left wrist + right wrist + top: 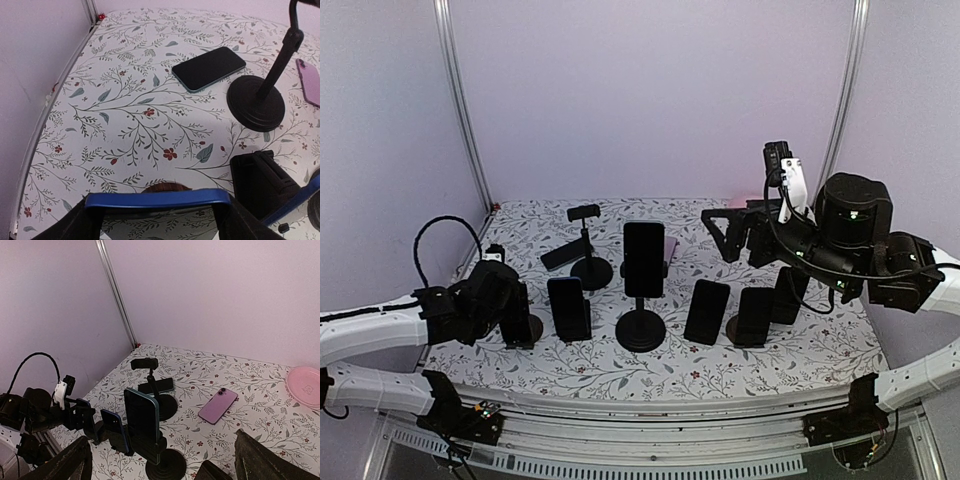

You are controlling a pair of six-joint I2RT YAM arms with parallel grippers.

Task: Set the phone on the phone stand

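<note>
My left gripper (157, 216) is shut across the width of a blue-edged phone (156, 199), which stands upright low over the table. Just behind it shows a brown wooden stand (165, 187). In the top view this gripper (520, 318) is at the left front of the cloth. My right gripper (730, 236) hangs open and high at the back right with nothing between its fingers (75, 460). An empty tall clamp stand (585, 240) stands at the back, with a dark phone (209, 68) lying flat beside its base (255, 107).
A tall stand in the middle holds a phone (643, 258). Small stands with phones (569, 308) (707, 311) (753, 316) line the front. A pink phone (218, 405) lies flat further back, and a pink plate (305, 385) sits at the far right. A black stand (262, 180) is close to my left gripper.
</note>
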